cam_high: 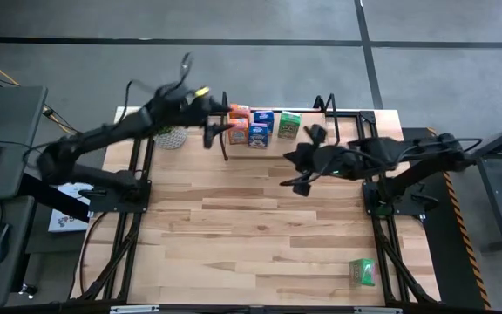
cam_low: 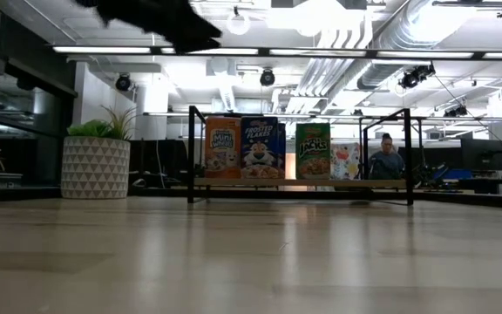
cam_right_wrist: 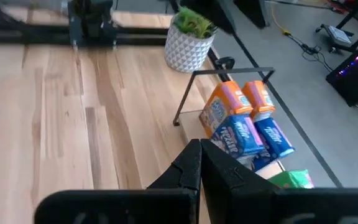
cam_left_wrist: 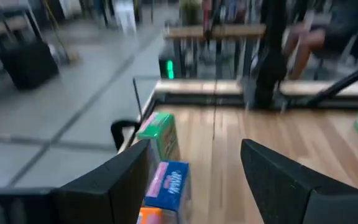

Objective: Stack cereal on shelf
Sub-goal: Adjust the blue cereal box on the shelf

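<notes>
My left gripper [cam_high: 219, 131] hangs above the shelf's [cam_high: 338, 112] left end at the table's [cam_high: 251, 227] far edge, fingers [cam_left_wrist: 114, 186] spread, nothing between them. On the shelf board: two orange boxes [cam_high: 238, 122], two blue boxes [cam_high: 261, 127], one green box [cam_high: 289, 124]. My right gripper [cam_high: 296, 171] hovers just in front of the shelf, fingers pressed together, empty. A second green box [cam_high: 363, 271] lies near the table's near right corner.
</notes>
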Controlling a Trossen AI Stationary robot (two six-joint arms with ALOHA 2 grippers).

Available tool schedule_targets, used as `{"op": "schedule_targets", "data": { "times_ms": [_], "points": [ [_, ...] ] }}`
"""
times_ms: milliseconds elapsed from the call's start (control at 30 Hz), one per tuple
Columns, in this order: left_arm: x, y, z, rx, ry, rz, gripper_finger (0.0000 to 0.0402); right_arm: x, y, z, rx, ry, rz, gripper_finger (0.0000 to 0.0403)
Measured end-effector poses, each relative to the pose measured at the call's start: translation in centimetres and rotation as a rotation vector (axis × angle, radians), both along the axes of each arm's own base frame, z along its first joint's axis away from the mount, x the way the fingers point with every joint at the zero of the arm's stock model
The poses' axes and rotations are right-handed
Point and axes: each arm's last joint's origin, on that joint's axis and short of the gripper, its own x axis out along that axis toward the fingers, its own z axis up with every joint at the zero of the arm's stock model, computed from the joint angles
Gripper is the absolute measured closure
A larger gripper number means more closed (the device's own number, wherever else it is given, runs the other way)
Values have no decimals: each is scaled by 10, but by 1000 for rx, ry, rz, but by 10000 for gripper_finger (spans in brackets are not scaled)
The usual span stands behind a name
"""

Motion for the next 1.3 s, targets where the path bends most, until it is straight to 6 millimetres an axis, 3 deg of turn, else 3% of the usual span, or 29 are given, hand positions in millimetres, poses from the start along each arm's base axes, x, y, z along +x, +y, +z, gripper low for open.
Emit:
{"op": "schedule_targets", "data": {
  "times_ms": [233,467,800,1067,1300],
  "points": [
    [-60,-48,-42,27,-326,-45,161,58,-21,-20,-68,-59,2,402],
    [-95,-71,-55,30,-484,-75,161,89,-62,-28,-77,-188,-111,402],
    [-102,-76,-52,23,-522,-86,161,121,-129,-81,105,-30,-144,402],
    [-102,-76,-52,22,-520,-85,161,152,-142,-97,98,149,-137,403],
    [-102,-76,-53,16,-509,-84,161,154,-148,-107,94,222,-169,403]
  ]
}}
